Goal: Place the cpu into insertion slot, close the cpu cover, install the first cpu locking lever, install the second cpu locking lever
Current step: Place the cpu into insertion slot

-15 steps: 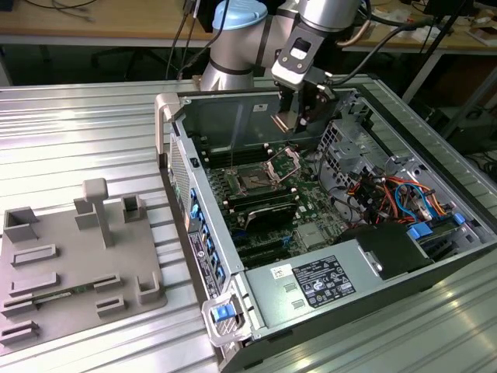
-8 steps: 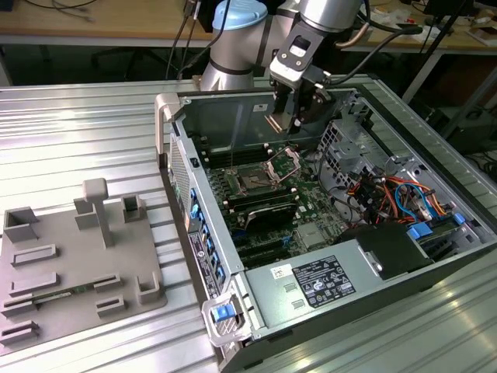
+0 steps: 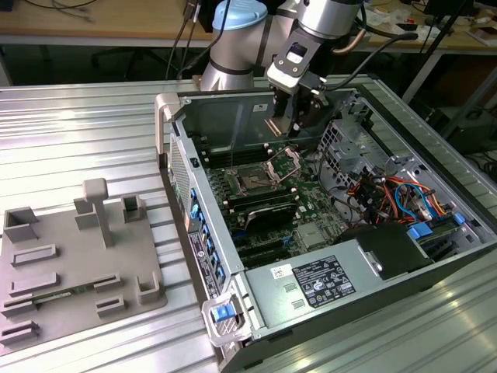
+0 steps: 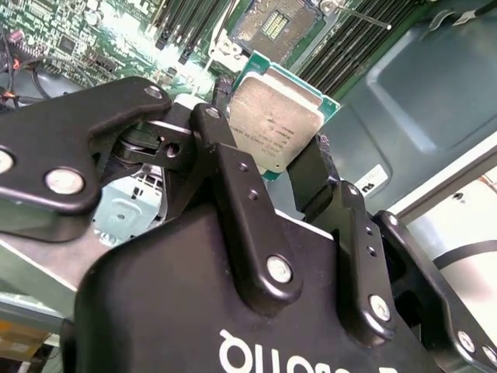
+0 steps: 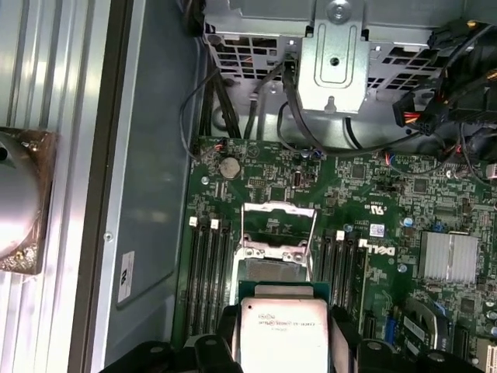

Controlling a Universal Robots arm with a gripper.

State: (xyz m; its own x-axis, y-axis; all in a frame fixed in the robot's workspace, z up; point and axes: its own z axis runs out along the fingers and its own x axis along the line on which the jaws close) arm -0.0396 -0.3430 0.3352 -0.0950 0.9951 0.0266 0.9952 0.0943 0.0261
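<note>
1. The gripper (image 4: 268,140) pinches the chip (image 4: 276,116) by two opposite edges above the green board (image 5: 388,202), near the open socket (image 4: 272,23), whose cover (image 5: 278,208) stands raised
2. Light, thin and rigid, the chip is probably fragile underneath, so its edges are the safest hold

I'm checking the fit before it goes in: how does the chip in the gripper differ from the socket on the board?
The chip has a silver-grey metal top edged in green; the socket is dark inside a silvery rim. The chip is clamped in the gripper, held clear of the green board; the socket sits fixed on that board, empty. Both are square, with similar outlines.
</note>
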